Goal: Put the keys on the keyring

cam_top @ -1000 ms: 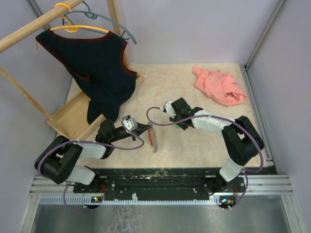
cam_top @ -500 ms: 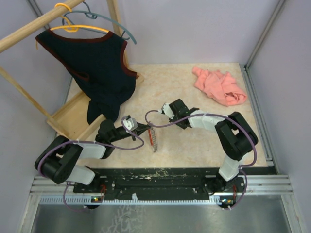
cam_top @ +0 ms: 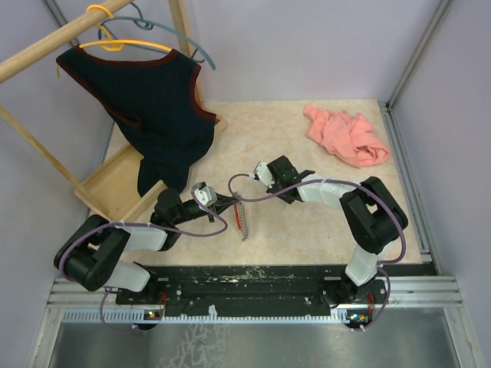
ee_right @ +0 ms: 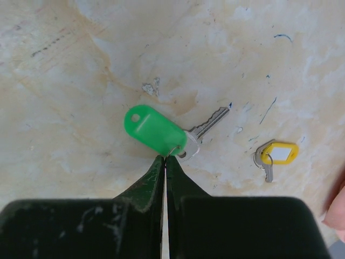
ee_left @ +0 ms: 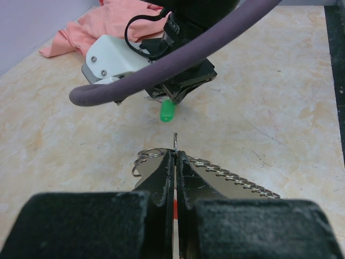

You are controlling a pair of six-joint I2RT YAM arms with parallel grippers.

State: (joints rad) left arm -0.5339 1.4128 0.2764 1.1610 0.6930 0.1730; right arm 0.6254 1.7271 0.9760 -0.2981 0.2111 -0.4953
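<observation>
My left gripper (ee_left: 175, 154) is shut on the keyring; a thin wire end (ee_left: 175, 140) sticks up past the fingertips and red shows between the jaws. Its silvery ridged chain-like strip (ee_left: 237, 179) trails right and hangs below the gripper (cam_top: 230, 202) in the top view (cam_top: 242, 218). My right gripper (ee_right: 165, 157) is shut on the small ring of a silver key (ee_right: 207, 127) with a green tag (ee_right: 153, 129), low over the table. The green tag (ee_left: 167, 111) also shows under the right gripper (cam_top: 290, 193) in the left wrist view. A second key with a yellow tag (ee_right: 276, 155) lies to the right.
A pink cloth (cam_top: 345, 136) lies at the back right. A wooden rack with a black vest (cam_top: 157, 107) on a hanger and its tray base (cam_top: 115, 184) stand at the back left. The enclosure walls close in the table.
One second ago the right gripper sat a little further right; it has shifted left and its elbow has moved left too. The left arm has not moved.
</observation>
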